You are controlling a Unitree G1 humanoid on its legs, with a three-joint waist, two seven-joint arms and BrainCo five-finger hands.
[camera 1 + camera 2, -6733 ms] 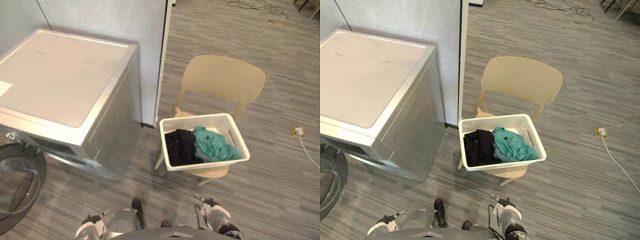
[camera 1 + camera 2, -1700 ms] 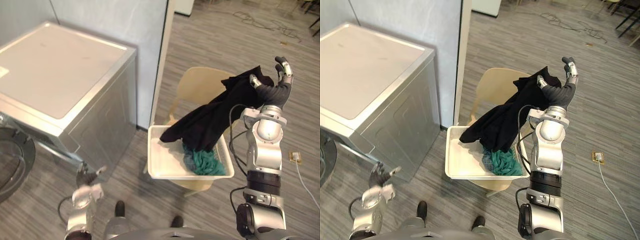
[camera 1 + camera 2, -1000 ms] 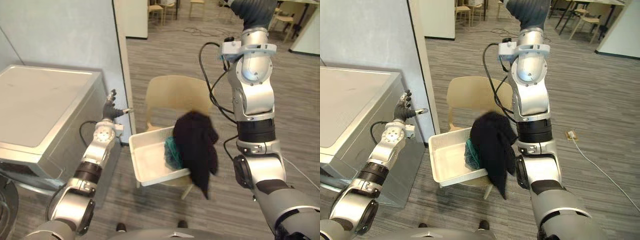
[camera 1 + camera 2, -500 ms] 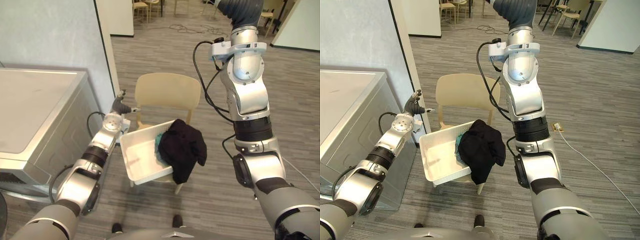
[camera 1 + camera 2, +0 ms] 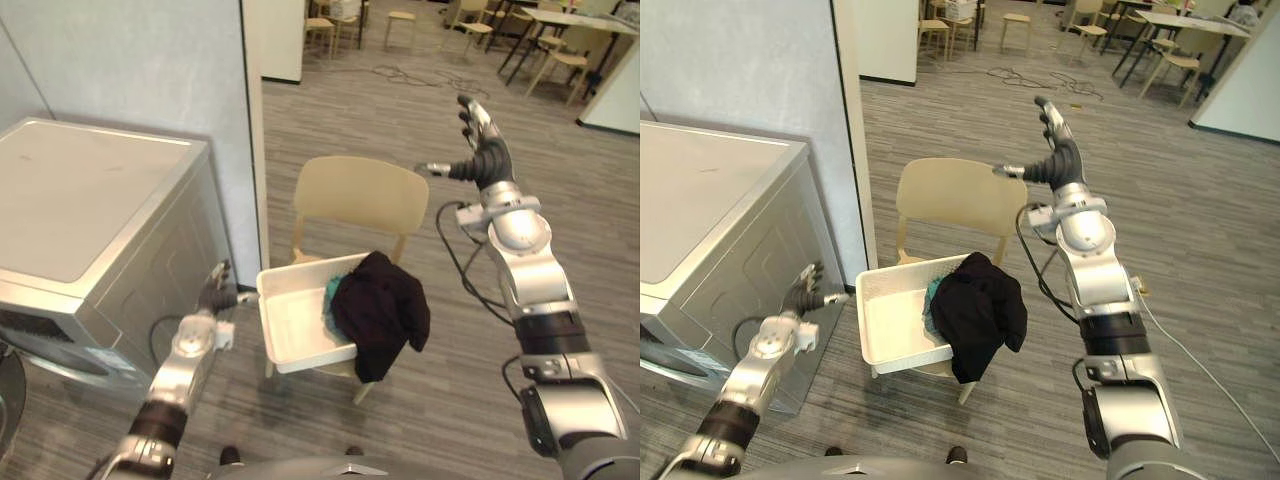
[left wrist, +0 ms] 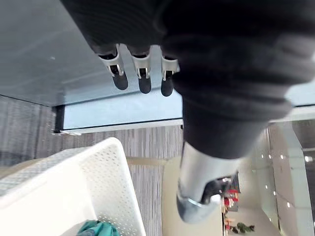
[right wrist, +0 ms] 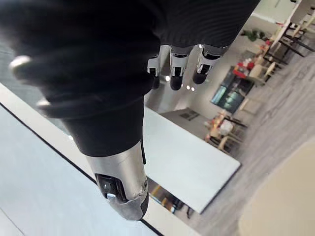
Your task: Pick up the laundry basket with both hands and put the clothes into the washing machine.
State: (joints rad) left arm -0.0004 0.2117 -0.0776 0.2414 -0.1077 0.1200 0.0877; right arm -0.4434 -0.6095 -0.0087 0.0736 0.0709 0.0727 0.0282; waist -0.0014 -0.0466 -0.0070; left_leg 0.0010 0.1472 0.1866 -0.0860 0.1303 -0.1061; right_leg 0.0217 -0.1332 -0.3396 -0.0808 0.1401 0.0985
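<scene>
Nearest, my left hand hangs low with straight, relaxed fingers and holds nothing. It lies between the grey washing machine on my left and the far-left corner of the laundry basket, just beside that corner.

The basket is white with perforated walls and stands on the seat of a beige chair, open top up. Its long axis runs roughly across my view, and its right end is covered. A black garment drapes over that right rim and hangs past the seat. A teal garment lies inside, against the black one.

Farther off, my right hand is raised above the chair back, fingers spread wide and empty. Tables and chairs stand beyond.
</scene>
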